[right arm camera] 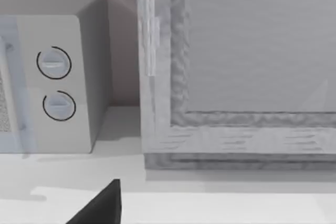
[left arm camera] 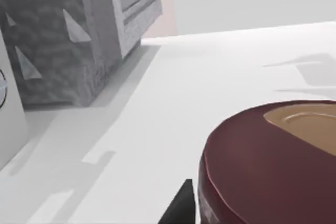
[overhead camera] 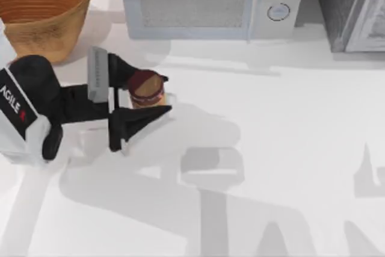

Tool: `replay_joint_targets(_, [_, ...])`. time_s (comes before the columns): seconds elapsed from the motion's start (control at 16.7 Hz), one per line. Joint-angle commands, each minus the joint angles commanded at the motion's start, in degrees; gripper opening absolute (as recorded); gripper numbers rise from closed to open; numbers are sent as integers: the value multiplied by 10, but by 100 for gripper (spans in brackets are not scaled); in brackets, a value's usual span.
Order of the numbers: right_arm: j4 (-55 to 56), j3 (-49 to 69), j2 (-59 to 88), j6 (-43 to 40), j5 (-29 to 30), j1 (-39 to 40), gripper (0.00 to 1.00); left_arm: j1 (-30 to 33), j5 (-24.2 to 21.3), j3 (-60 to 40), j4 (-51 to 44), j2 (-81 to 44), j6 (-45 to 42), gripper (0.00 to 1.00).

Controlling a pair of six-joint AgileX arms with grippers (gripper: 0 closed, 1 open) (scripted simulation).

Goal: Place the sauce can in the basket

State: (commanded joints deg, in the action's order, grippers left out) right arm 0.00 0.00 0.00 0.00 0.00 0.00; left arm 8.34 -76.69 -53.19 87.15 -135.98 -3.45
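Maroon and close to the lens, the sauce can shows its dark lid and tan inner disc in the left wrist view, with one black fingertip just beside its rim. From above, the sauce can stands upright on the white table, left of centre, its orange-and-white label showing below the dark top. The left gripper brackets it, one black finger on the far side of the can and the other on the near side, both lying close against the label; whether they press on it cannot be told. The left arm reaches in from the table's left edge, forearm roughly level and pointing toward the right, its white-and-black body low over the surface.

Behind and to the left of the arm, the basket sits in the far left corner, well apart from the can. A grey microwave stands along the back edge, and a grey cabinet fills the far right corner.

In the right wrist view, a dark finger points toward the microwave's two dials and the cabinet front.
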Motion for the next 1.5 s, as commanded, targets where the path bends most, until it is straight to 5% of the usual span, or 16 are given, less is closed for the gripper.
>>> replay_joint_targets(0.36, [0, 0, 0, 0, 0, 0, 100, -131, 15, -221, -282, 129, -11, 0])
replay_joint_targets(0.66, [0, 0, 0, 0, 0, 0, 100, -251, 43, -300, -454, 151, -3, 0])
replay_joint_targets(0.96, [0, 0, 0, 0, 0, 0, 100, -309, 62, -323, -534, 155, 13, 0])
replay_joint_targets(1.5, [0, 0, 0, 0, 0, 0, 100, -276, 93, -350, -528, 118, 16, 0])
